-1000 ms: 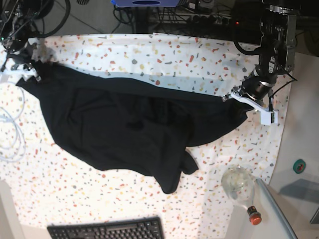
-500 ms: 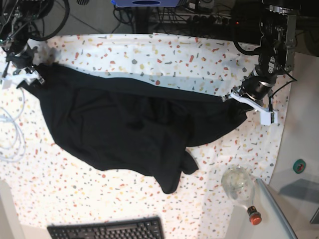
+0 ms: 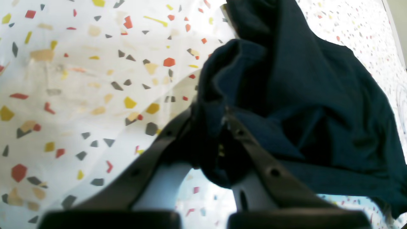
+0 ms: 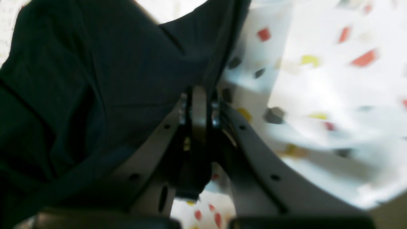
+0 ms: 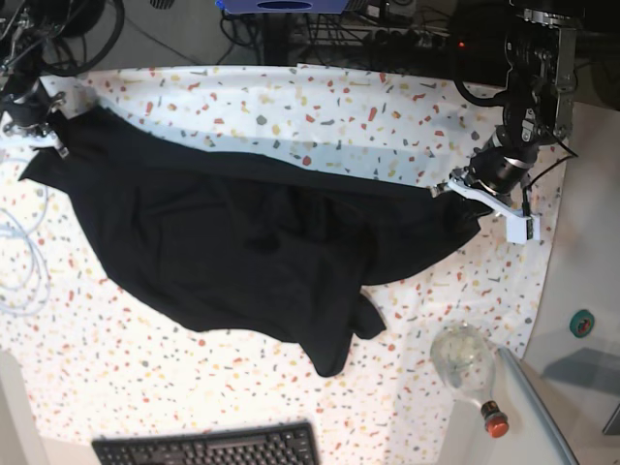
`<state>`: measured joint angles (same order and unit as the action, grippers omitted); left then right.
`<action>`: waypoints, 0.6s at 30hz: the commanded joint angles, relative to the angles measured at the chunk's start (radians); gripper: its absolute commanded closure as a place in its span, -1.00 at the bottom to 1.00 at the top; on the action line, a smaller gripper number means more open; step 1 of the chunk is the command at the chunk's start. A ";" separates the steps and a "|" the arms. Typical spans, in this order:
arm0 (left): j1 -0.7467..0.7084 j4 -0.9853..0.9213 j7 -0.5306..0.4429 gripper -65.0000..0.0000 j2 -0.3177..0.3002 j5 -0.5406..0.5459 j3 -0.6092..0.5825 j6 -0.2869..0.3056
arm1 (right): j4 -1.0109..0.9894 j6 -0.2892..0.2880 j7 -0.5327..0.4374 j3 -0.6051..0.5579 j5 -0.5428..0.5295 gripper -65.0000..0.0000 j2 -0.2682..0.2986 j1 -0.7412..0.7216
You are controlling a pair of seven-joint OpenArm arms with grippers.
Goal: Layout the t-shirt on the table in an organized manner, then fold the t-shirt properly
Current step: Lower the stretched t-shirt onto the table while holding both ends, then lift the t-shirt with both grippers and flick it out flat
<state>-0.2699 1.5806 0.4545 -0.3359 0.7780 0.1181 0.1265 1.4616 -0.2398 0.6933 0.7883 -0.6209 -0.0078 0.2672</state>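
Observation:
The black t-shirt (image 5: pixel 242 252) lies stretched and rumpled across the speckled table (image 5: pixel 339 107). A loose lobe of it hangs toward the front. At the right of the base view my left gripper (image 5: pixel 463 189) is shut on the shirt's right edge. The left wrist view shows bunched cloth (image 3: pixel 302 79) pinched at that gripper (image 3: pixel 211 111). At the far left my right gripper (image 5: pixel 39 131) is shut on the shirt's left corner. In the right wrist view its jaws (image 4: pixel 198 95) meet, with dark cloth (image 4: pixel 79 79) beside and between them.
A black keyboard (image 5: pixel 208 448) lies at the front edge. A clear glass bottle (image 5: pixel 465 363) with a red cap lies at the front right. White cable (image 5: pixel 19 262) loops at the left edge. A grey side surface (image 5: pixel 591 281) with a green tape roll (image 5: pixel 581 323) borders the right.
My right gripper has closed on the shirt's left corner. The left arm has not moved.

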 commanded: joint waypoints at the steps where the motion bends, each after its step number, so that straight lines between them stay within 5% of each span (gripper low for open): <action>1: 0.005 0.039 -0.024 1.00 -0.015 0.008 0.005 0.005 | 0.046 -0.007 0.002 0.004 -0.011 1.00 0.012 -0.003; 5: 0.083 0.070 -0.001 1.00 -0.015 -0.071 -0.041 0.005 | 0.136 -0.002 0.050 -0.002 -0.003 1.00 0.030 -0.050; 12: 0.539 -0.131 0.200 1.00 0.088 -0.311 -0.209 0.005 | 0.073 -0.005 0.185 -0.139 0.109 1.00 0.262 -0.405; 18: 1.041 -0.458 0.214 1.00 0.283 -0.469 -0.274 0.005 | -0.098 -0.007 0.180 -0.369 0.143 1.00 0.515 -0.819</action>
<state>0.7391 1.0946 0.7029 -0.0608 0.2958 -0.1558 0.1287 1.3342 -0.2478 0.9222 0.4049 -0.4782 0.4671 -0.5220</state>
